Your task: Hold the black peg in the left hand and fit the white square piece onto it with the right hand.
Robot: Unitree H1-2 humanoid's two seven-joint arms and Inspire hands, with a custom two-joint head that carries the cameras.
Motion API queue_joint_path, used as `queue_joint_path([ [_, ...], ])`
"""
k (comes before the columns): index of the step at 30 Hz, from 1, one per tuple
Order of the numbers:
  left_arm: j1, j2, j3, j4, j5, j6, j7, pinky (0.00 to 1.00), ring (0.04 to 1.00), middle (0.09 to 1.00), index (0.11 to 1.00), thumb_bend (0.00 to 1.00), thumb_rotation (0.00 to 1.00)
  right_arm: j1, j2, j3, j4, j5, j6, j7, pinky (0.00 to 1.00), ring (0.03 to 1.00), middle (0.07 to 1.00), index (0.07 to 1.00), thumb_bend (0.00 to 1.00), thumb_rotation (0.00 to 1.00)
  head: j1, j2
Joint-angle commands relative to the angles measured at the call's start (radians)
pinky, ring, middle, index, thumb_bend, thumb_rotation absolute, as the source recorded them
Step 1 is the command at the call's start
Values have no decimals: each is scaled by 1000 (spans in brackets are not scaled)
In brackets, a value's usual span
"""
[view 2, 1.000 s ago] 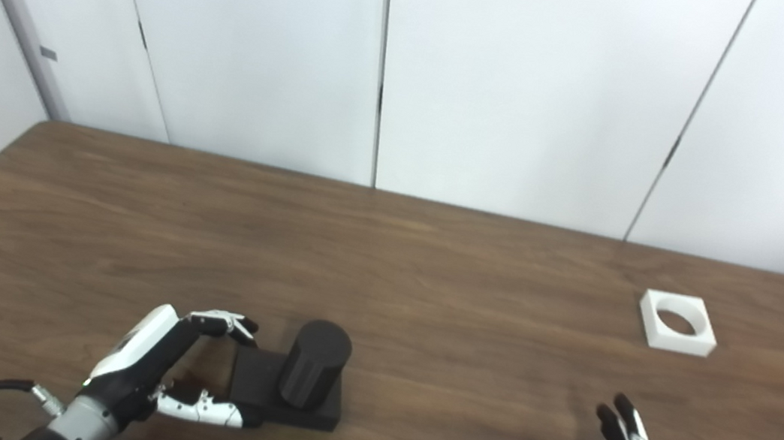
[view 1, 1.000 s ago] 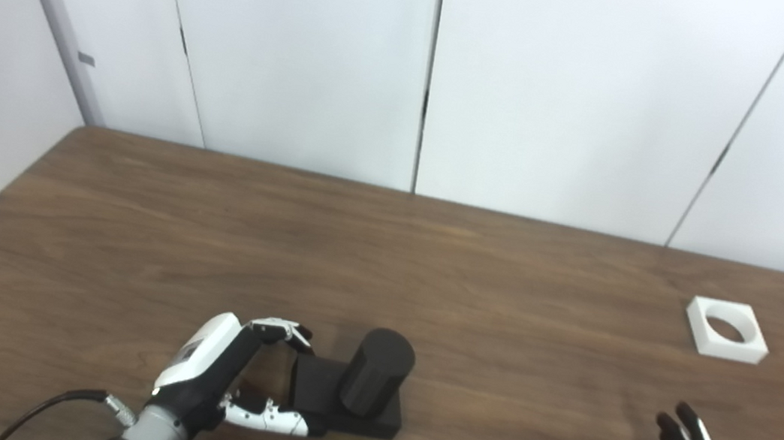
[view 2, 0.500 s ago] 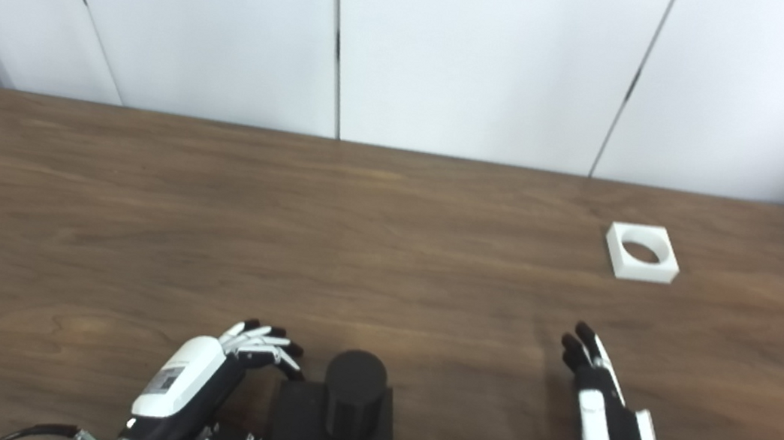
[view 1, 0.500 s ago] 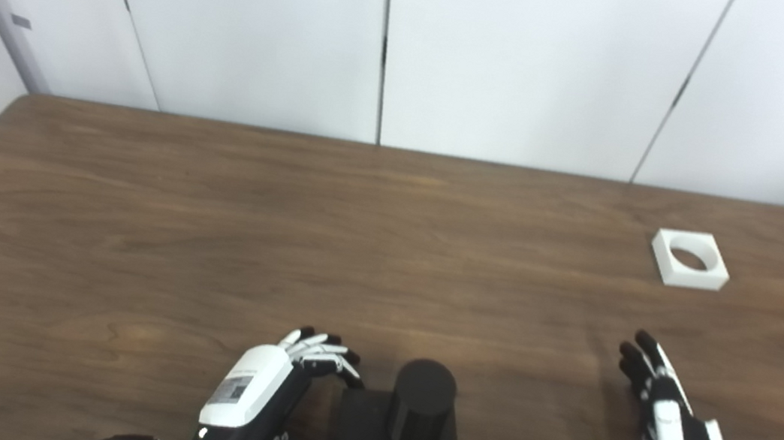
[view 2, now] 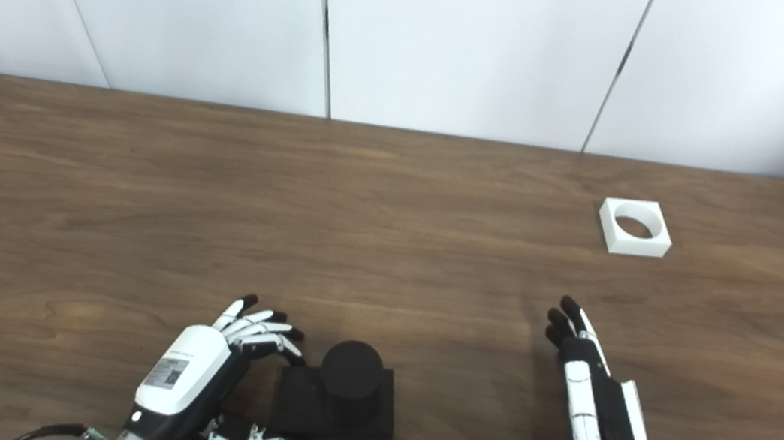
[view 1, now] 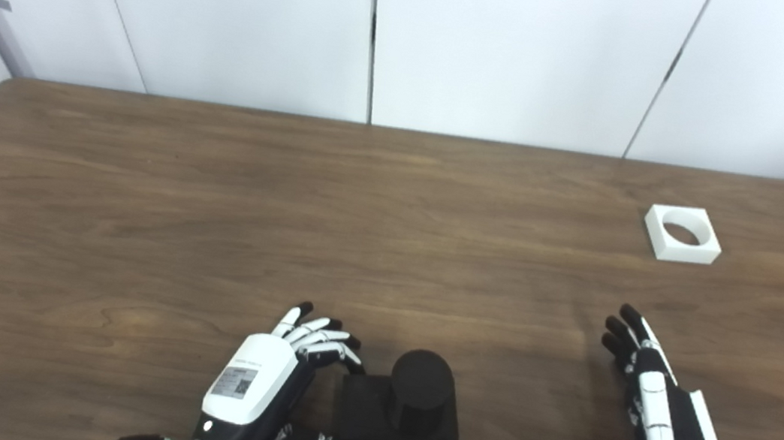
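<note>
White wall panels back the brown wooden table (view 1: 216,174). Near its front edge stands the black peg (view 1: 418,398) on its square base, the left hand (view 1: 263,392) cupped around the base's left side. The right hand (view 1: 667,430) is spread flat, holding nothing. The white square piece (view 1: 682,234) lies well beyond it.

A dark wooden table (view 1: 211,211) stands against a wall of plain white panels (view 1: 521,48).
</note>
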Motion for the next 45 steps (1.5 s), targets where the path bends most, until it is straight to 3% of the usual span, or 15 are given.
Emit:
queue_joint_path([
  [1,-1,19,-8,32,58,7,-27,1000,874,777,486,521,46,-10,59,15,-41,-20,-7,-4,981,919,915,934,542,1000,-14,0],
  [5,-8,29,-2,35,57,-5,-28,1000,869,772,486,521,46,-19,51,15,-63,-22,18,0,998,934,914,941,500,995,-34,0],
  [7,-11,33,-1,34,54,-6,-34,1000,868,773,486,521,46,-35,32,10,-93,-26,64,8,993,950,929,950,498,878,-48,-4],
  [12,-17,38,-1,27,51,-9,-47,975,864,771,486,521,46,-120,-103,12,-191,-209,241,78,893,930,936,936,527,661,-48,-4],
  [13,-18,38,-1,30,49,-12,-45,971,861,770,486,521,46,-142,-129,8,-197,-235,258,96,886,926,936,934,540,635,-85,-7],
  [16,-22,42,-2,36,43,-21,-45,962,856,766,486,521,46,-235,-209,-26,-185,-307,280,173,862,903,923,912,626,401,-105,-10],
  [21,-21,42,2,33,36,-26,-54,952,851,759,485,521,46,-376,-280,-103,-152,-486,281,406,890,949,959,916,740,237,-120,-10],
  [24,-20,42,3,33,37,-29,-61,947,847,754,485,521,46,-452,-320,-123,-103,-567,281,499,880,958,966,904,770,199,-155,-20],
  [28,-19,47,5,37,41,-34,-63,927,836,747,485,521,47,-535,-377,-99,-11,-635,281,527,853,968,966,870,816,122,-178,-27],
  [34,-14,50,17,41,30,-46,-59,925,830,744,485,521,46,-621,-433,-44,123,-700,265,512,896,994,970,867,868,118,-218,-43],
  [38,-12,55,22,44,21,-54,-55,915,826,744,485,521,46,-681,-466,5,227,-739,249,511,983,1000,988,904,879,157,-241,-53],
  [45,-5,57,36,56,3,-81,-43,919,826,741,485,521,45,-813,-509,99,436,-801,213,489,1000,1000,1000,928,887,182,-262,-60],
])
